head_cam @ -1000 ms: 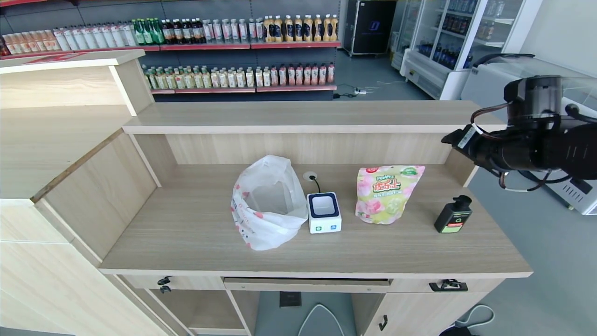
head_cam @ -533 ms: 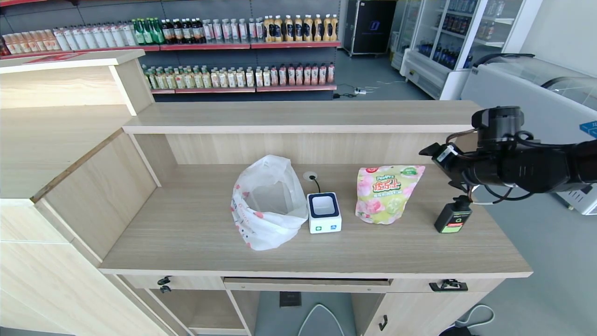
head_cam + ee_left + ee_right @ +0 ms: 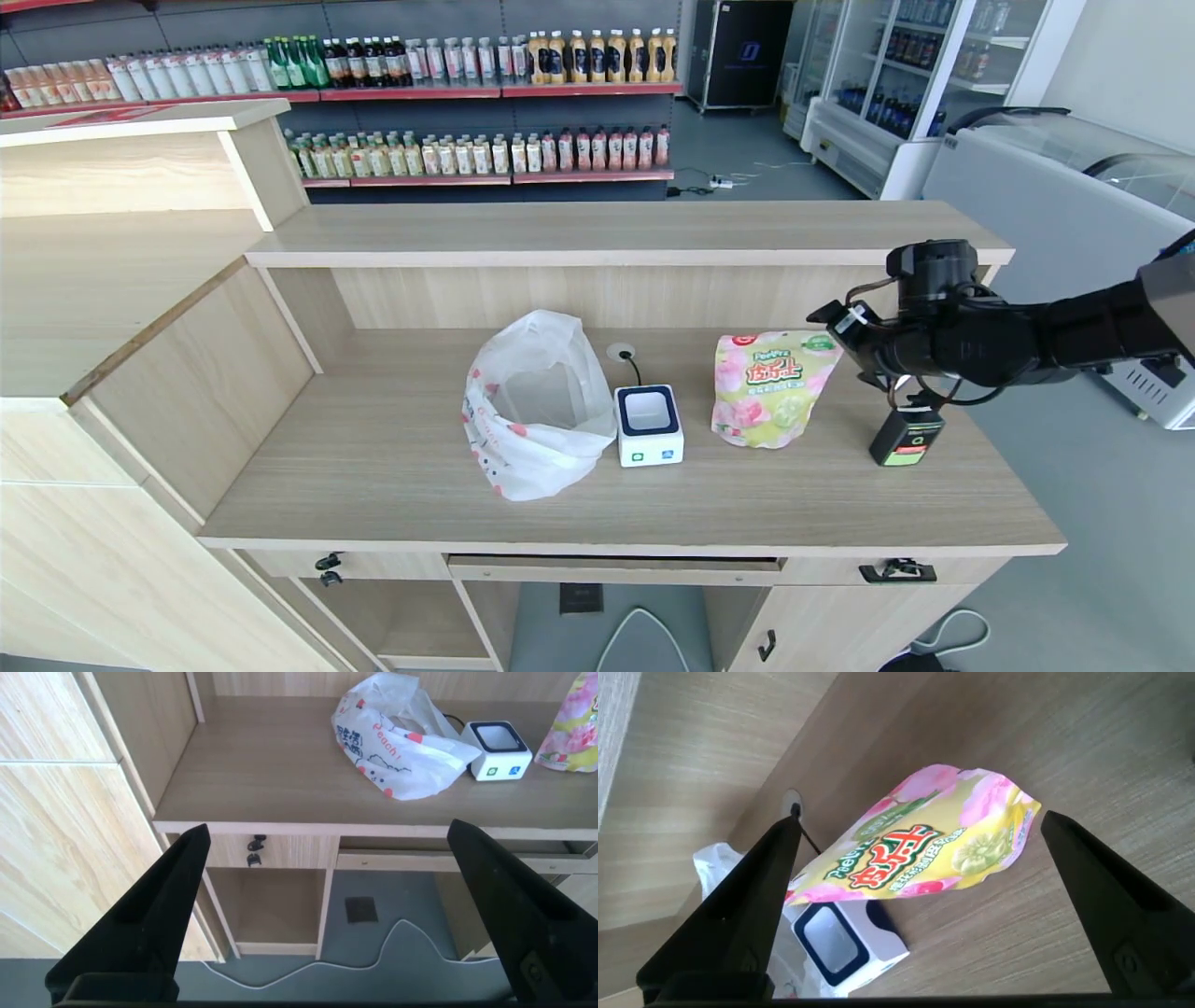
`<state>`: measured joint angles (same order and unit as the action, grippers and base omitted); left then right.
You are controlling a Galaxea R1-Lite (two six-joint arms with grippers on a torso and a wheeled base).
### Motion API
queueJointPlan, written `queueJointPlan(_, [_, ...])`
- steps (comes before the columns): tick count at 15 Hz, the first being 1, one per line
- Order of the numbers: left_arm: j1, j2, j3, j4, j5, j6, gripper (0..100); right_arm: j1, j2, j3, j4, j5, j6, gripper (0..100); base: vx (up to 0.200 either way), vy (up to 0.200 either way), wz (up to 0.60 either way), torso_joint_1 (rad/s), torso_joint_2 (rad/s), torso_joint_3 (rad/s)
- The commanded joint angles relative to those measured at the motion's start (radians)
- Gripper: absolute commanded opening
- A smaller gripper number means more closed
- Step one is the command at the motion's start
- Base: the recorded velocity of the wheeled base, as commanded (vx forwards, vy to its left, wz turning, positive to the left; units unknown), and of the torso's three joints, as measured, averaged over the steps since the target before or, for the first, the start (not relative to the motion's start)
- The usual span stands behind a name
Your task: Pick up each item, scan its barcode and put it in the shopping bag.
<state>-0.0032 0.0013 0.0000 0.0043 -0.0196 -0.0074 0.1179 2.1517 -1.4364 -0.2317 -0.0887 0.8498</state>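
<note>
At right of centre, over the counter (image 3: 373,448): right gripper (image 3: 845,336) spread wide, empty, between snack pouch (image 3: 777,387) and pump bottle (image 3: 907,434). At centre, scanner (image 3: 647,425) beside shopping bag (image 3: 537,411). Left gripper (image 3: 327,833) spread, empty.
</note>
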Motion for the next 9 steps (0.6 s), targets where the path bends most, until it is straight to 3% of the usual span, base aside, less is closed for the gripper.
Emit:
queueJointPlan(1, [0.0, 0.0, 0.0, 0.0, 0.0, 0.0, 100, 0.013, 0.071, -0.042, -0.003, 0.0, 0.006, 100, 0.0, 0.0, 0.0, 0.0, 0.0, 0.0])
queueJointPlan(5, [0.0, 0.0, 0.0, 0.0, 0.0, 0.0, 100, 0.032, 0.162, -0.142, -0.001, 0.041, 0.0, 100, 0.0, 0.0, 0.0, 0.0, 0.0, 0.0])
queueJointPlan(9, [0.0, 0.0, 0.0, 0.0, 0.0, 0.0, 100, 0.068, 0.217, -0.157, 0.002, 0.047, -0.003, 100, 0.0, 0.0, 0.0, 0.0, 0.0, 0.0])
